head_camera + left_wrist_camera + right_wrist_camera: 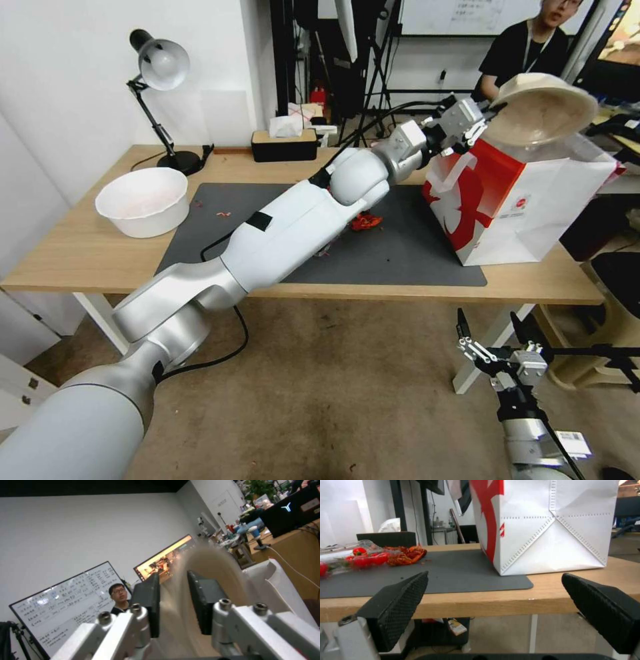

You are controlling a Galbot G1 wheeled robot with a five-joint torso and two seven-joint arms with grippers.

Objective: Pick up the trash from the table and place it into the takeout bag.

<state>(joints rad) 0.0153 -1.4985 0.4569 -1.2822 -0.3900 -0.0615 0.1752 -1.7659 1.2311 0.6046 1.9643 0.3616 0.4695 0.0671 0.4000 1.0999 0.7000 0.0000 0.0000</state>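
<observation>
Low by my base, my right gripper (pixel 497 341) waits with jaws spread wide, parked beneath the table (pixel 87 253) edge, out of the way. My left gripper (pixel 485 117) is letting go of the rim of the beige bowl (pixel 547 110), tilted above the takeout bag (pixel 517 200) mouth so I judge it can drop straight in. Red scraps (pixel 405 555) remain on the grey mat (pixel 407 253).

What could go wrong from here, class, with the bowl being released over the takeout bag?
The left claw pinches only the rim of the tilted beige bowl, so it could slip. The bowl looks about as wide as the takeout bag's mouth, so it may catch on the edge or handles, or tip the bag off the table.
</observation>
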